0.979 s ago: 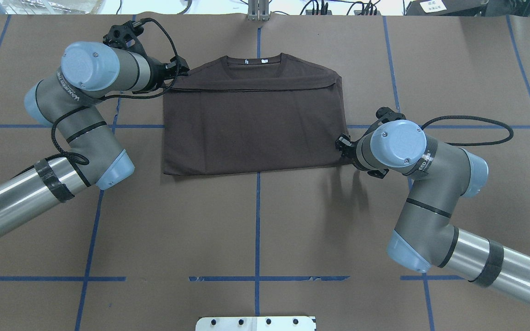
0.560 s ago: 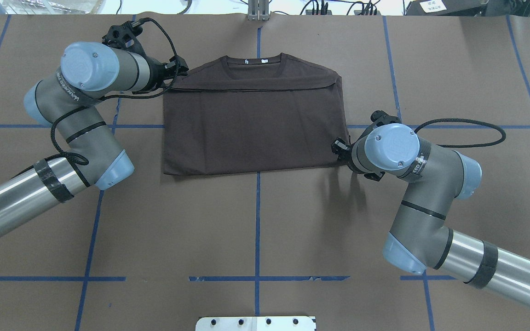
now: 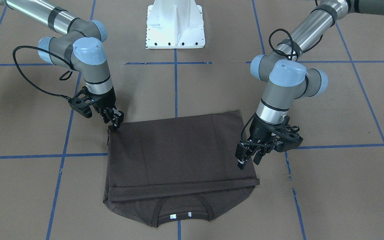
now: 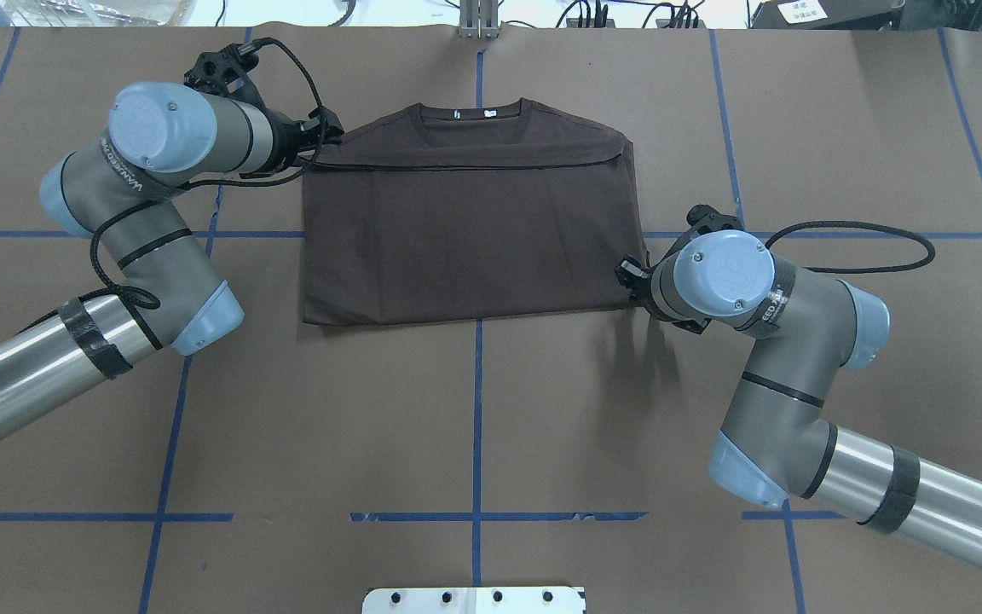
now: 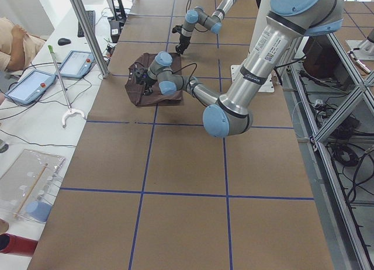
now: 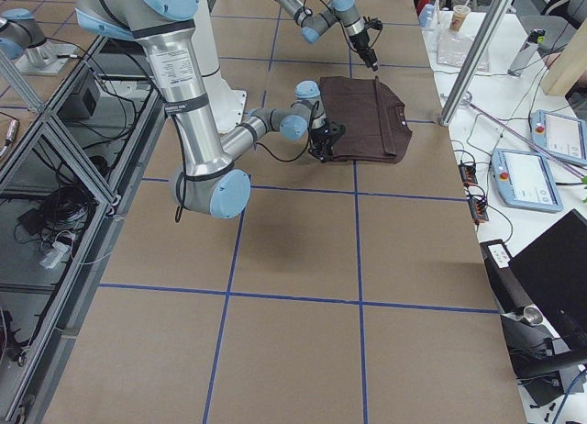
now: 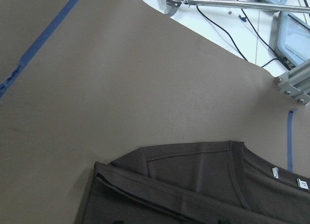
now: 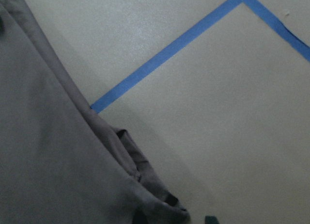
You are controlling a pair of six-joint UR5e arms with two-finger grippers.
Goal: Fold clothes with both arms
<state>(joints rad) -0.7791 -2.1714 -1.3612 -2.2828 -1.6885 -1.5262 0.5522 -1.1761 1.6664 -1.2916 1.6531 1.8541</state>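
The dark brown-grey T-shirt (image 4: 470, 239) lies folded flat on the brown table, collar (image 4: 471, 115) at the far side with small white labels showing. It also shows in the front view (image 3: 178, 153). My left gripper (image 4: 326, 135) hovers at the shirt's far left corner by the fold line; in the front view (image 3: 249, 159) its jaws stand apart and hold nothing. My right gripper (image 4: 630, 273) is low at the shirt's near right corner; in the front view (image 3: 115, 120) it touches that corner. The right wrist view shows the bunched corner (image 8: 150, 195) between separated fingertips.
The white pedestal base (image 3: 175, 25) stands at the robot's side of the table. Blue tape lines (image 4: 477, 409) cross the brown surface. A metal post (image 4: 478, 21) stands at the far edge behind the collar. Tablets and cables lie on the operators' desk (image 6: 532, 158).
My right arm has hardly moved, its gripper still at the shirt's near right corner. My left gripper has hardly moved and is still at the shirt's far left corner. The shirt has not moved.
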